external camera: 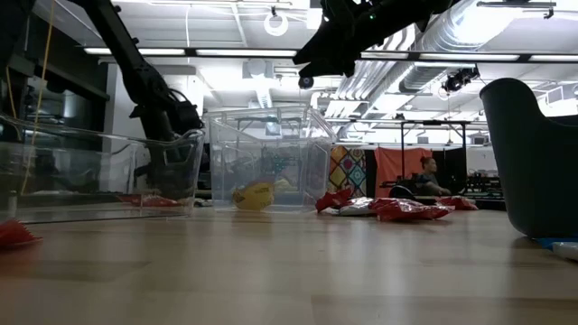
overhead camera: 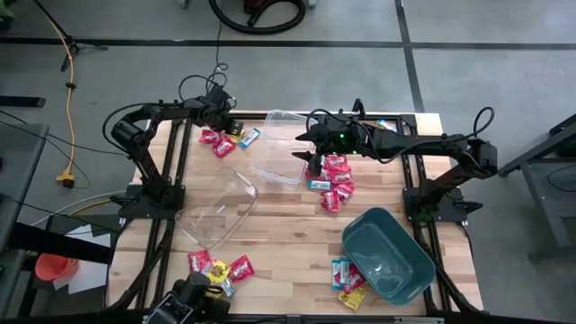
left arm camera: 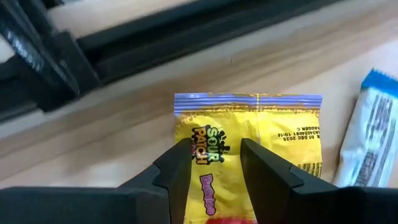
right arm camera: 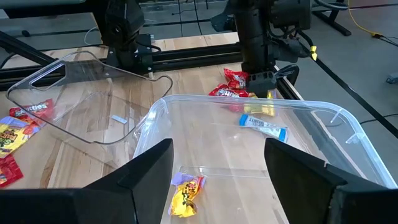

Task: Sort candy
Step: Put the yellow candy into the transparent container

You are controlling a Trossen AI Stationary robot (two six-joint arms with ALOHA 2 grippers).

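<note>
High view first: wooden surface [overhead camera: 297, 225] strewn with candy. Teal bin [overhead camera: 387, 255] near-right of the far clear tub [overhead camera: 279, 148], apparently empty. A second clear tub [overhead camera: 216, 211] standing upright, just near-left of that far tub.

Right claw [right arm camera: 217, 149] spread wide and empty, hovering over the far tub, above a lone yellow candy [right arm camera: 186, 196] on its floor. Left claw [left arm camera: 214, 155] down at the surface left of the far tub, narrowed but not yet closed on a yellow packet [left arm camera: 273, 137] beneath it, a blue-and-white packet [left arm camera: 367, 137] just beside.

Red packets [overhead camera: 337, 180] piled just right of the far tub, more mixed ones [overhead camera: 220, 267] well to its near side.

Step in hand, by the look of it: picking up a yellow. Next: a clean lift, a short carry over the far tub's wall, a release beside the other yellow, minding the right claw overhead.
</note>
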